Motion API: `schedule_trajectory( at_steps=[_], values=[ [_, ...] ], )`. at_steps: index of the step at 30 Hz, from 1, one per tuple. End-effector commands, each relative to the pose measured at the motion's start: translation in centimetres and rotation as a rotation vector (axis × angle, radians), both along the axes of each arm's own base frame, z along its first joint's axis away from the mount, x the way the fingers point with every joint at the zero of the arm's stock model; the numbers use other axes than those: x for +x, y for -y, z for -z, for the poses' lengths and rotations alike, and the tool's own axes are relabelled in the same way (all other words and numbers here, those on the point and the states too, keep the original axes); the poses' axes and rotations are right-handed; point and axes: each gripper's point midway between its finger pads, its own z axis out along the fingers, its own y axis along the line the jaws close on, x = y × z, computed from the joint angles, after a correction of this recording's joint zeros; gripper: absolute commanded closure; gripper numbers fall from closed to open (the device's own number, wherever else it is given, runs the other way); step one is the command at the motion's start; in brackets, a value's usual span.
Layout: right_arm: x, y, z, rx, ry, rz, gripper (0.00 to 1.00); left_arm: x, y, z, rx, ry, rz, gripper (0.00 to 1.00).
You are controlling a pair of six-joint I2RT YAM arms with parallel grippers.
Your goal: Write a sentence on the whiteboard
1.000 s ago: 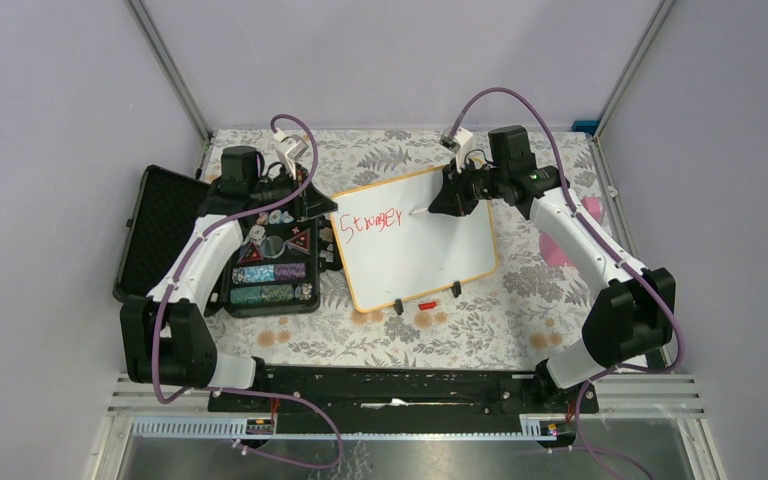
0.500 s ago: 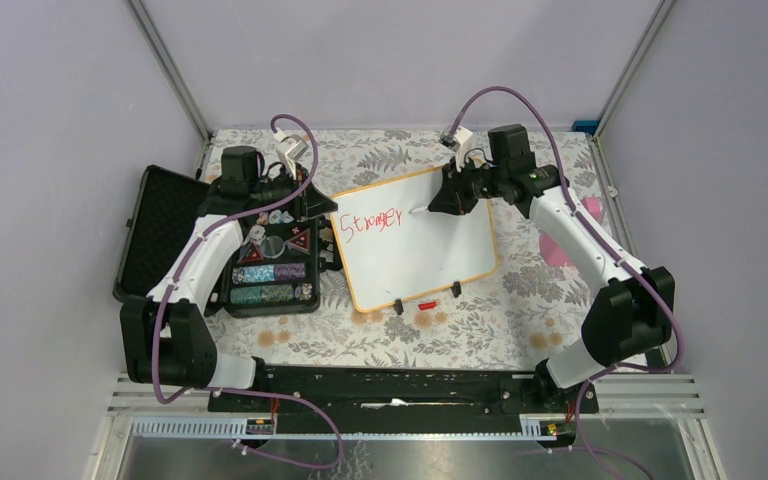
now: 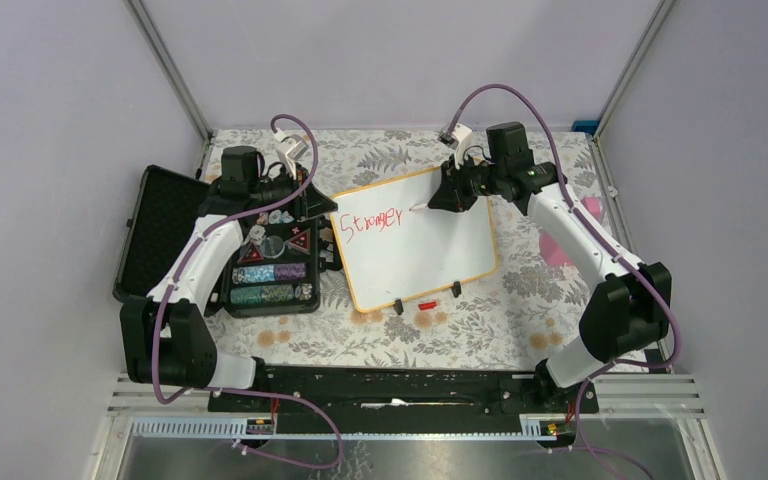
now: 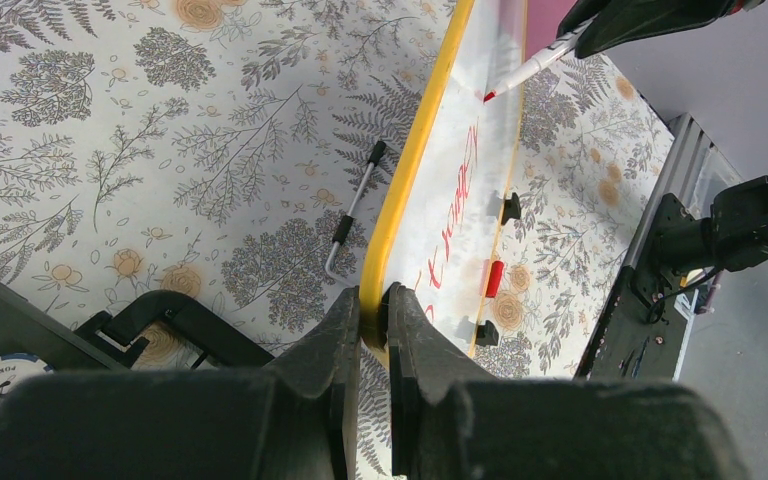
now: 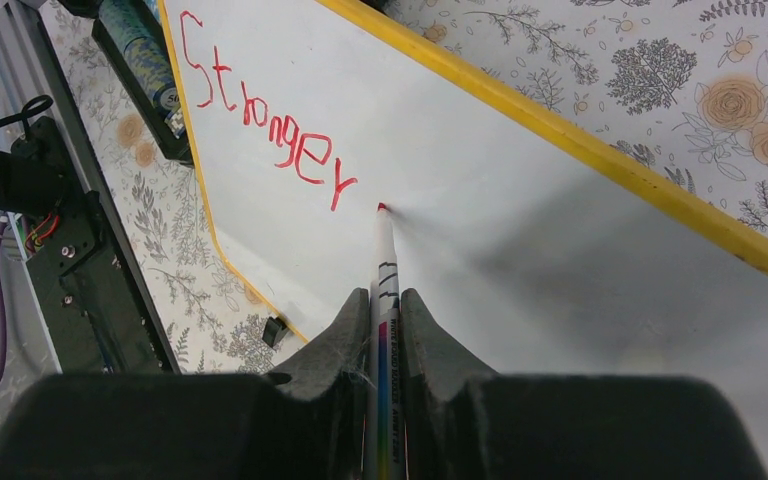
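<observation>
The whiteboard lies tilted on the flowered table, with "Stronger" in red near its left end. My left gripper is shut on the board's yellow-tan frame at the left edge, one jaw on each side. My right gripper is shut on a white marker. The marker's red tip sits at the board's surface just after the last letter. In the left wrist view the marker shows at the board's far end.
An open black chip case lies left of the board. The red marker cap rests by the board's black clip feet. A pink object sits at the right. A thin bent metal rod lies beside the frame.
My right gripper and the marker have shifted slightly toward the far side of the board. The left gripper and the board have not moved.
</observation>
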Motion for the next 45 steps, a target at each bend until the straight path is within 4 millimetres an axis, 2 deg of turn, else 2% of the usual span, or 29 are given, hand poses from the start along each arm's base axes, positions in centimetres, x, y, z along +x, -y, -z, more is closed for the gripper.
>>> schedule_trajectory(
  at_steps=[1, 17, 21, 26, 29, 45],
  values=[
    [1.6, 0.4, -1.3, -0.011, 0.067, 0.027, 1.00, -0.7, 0.4, 1.1, 0.045, 0.017, 0.026, 1.00],
    [2.1, 3.2, -1.1, -0.027, 0.072, 0.075, 1.00, -0.6, 0.5, 1.2, 0.044, 0.011, 0.026, 1.00],
    [1.6, 2.9, -1.6, -0.011, 0.068, 0.052, 1.00, -0.5, 0.5, 1.2, 0.042, 0.010, 0.028, 1.00],
    [0.1, 2.0, -4.0, 0.062, 0.071, -0.013, 1.00, -0.5, 0.5, 1.2, 0.043, 0.011, 0.029, 1.00],
    [-0.1, 1.7, -4.8, 0.076, 0.076, -0.024, 1.00, -0.5, 0.6, 1.2, 0.043, 0.011, 0.030, 1.00],
    [1.4, 1.0, -4.4, 0.071, 0.084, -0.011, 1.00, -0.6, 0.7, 1.1, 0.044, 0.011, 0.033, 1.00]
  ],
)
